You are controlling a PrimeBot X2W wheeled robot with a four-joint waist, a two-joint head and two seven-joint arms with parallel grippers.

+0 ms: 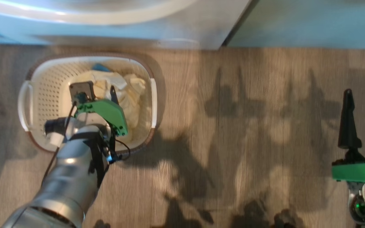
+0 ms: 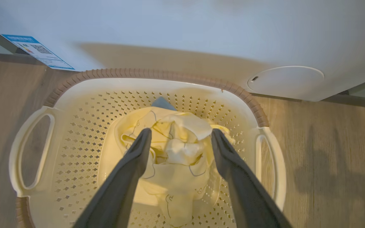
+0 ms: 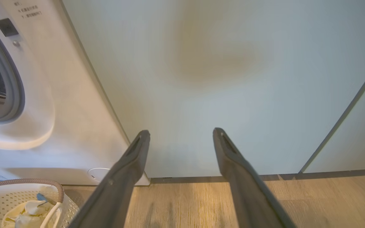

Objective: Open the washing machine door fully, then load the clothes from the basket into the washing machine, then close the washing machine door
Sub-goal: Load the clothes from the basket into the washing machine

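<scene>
At centre frame, the left gripper (image 2: 181, 136) hung with its 2 dark fingers spread wide over the pale yellow fabric clothes (image 2: 177, 171), seemingly poised to grab them from the cream perforated plastic basket (image 2: 84, 133).

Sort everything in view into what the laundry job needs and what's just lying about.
Job in hand: basket; clothes inside it; washing machine; left gripper, open at the clothes.
Just there: pale green cabinet panels; wood floor.
</scene>
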